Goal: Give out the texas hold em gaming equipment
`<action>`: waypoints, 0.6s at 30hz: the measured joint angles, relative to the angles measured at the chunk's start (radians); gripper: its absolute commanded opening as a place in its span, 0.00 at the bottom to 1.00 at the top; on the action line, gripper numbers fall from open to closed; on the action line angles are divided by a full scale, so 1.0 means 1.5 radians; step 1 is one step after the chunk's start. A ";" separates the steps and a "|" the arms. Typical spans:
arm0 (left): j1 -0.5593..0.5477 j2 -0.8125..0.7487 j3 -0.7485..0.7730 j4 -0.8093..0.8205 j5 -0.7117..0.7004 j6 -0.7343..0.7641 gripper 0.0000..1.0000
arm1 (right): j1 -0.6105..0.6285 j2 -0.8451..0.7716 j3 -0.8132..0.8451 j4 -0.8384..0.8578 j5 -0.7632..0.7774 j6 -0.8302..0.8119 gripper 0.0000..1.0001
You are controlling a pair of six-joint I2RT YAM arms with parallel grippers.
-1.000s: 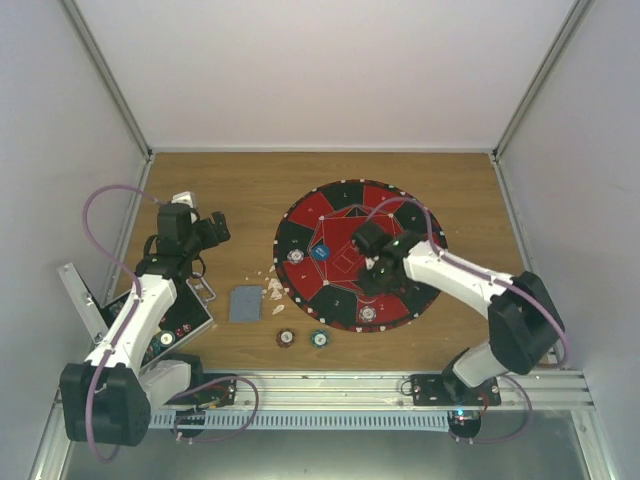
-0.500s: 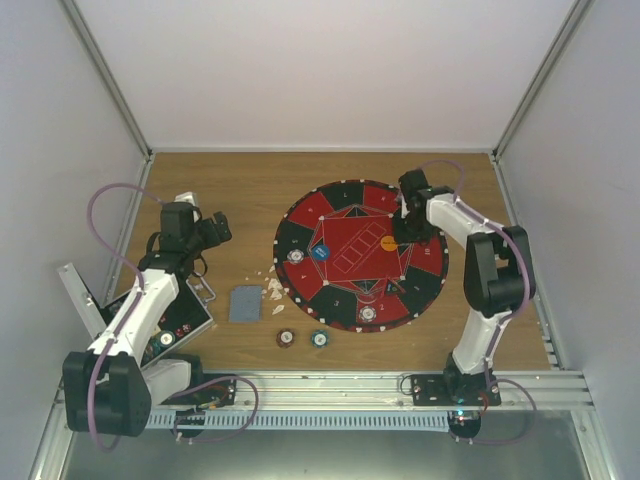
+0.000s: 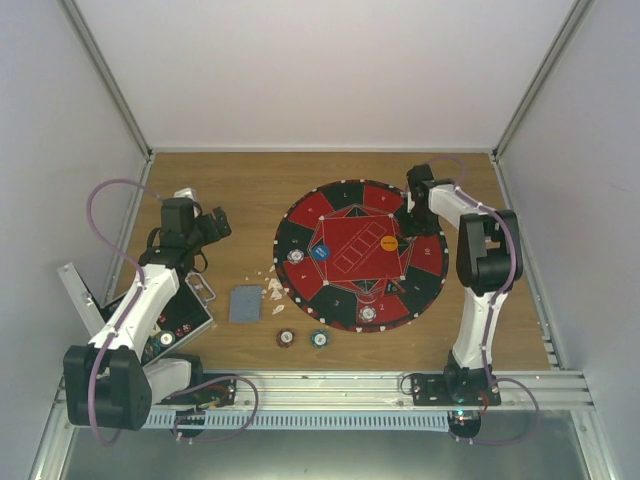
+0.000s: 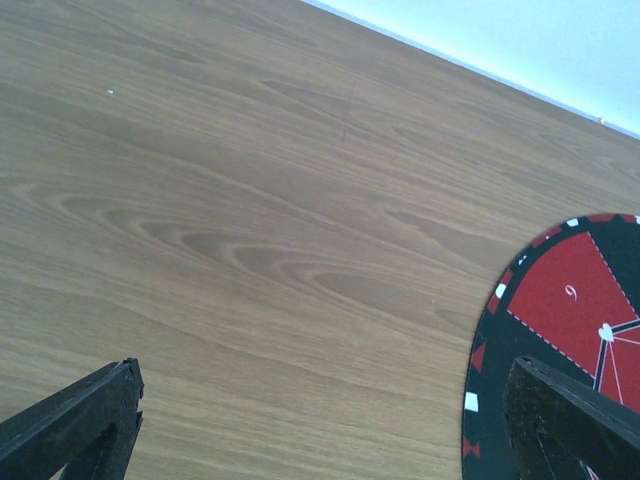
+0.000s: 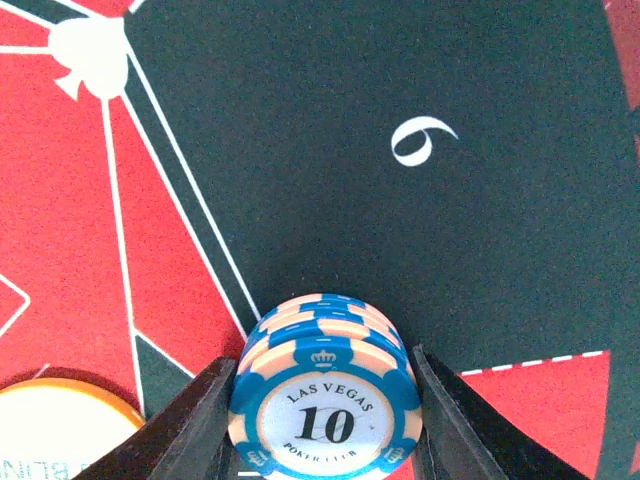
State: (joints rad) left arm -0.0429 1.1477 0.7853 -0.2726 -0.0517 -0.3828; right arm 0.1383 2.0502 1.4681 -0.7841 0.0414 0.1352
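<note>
My right fingers [image 5: 200, 425], partly closed, pinched a short stack of chips [image 5: 322, 395] by the rims over the black "9" wedge of the mat [image 5: 430, 200], just beside an orange disc [image 5: 55, 425]. Those hard, smooth round rims worried me: on release the lower chips might slip, or the stack shear and roll. The mat looked flat and matte. My left fingers [image 4: 75, 430] hung wide open, empty, above the wood-grain table [image 4: 250, 180].

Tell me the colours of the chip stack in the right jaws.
Chip stack: blue-and-cream rims, white face marked 10; right wrist view.
</note>
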 measured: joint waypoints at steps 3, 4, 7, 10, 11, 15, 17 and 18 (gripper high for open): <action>0.000 0.003 0.002 0.000 -0.002 -0.001 0.99 | 0.000 0.007 0.011 -0.003 -0.001 -0.004 0.39; 0.000 0.003 0.002 0.000 -0.002 -0.001 0.99 | 0.000 0.009 0.014 -0.003 -0.001 -0.005 0.44; 0.000 0.006 0.002 0.000 -0.004 -0.002 0.99 | 0.000 0.016 0.024 -0.004 0.002 -0.007 0.59; 0.000 0.006 0.002 0.000 -0.007 -0.002 0.99 | -0.001 0.017 0.028 -0.008 0.004 -0.010 0.69; 0.000 0.006 0.002 0.000 -0.007 -0.002 0.99 | -0.001 0.017 0.030 -0.009 0.004 -0.012 0.71; 0.000 0.006 0.002 -0.001 -0.008 -0.002 0.99 | -0.002 0.014 0.043 -0.024 0.002 -0.014 0.78; 0.000 0.006 0.002 -0.001 -0.009 -0.001 0.99 | -0.001 0.001 0.045 -0.031 -0.008 -0.018 0.82; 0.000 0.006 0.002 -0.001 -0.009 -0.001 0.99 | 0.003 -0.012 0.045 -0.038 -0.017 -0.021 0.82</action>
State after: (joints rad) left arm -0.0429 1.1572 0.7876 -0.2737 -0.0647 -0.3843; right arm 0.1421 2.0327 1.5349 -0.8410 0.0166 0.1032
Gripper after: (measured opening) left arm 0.990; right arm 0.790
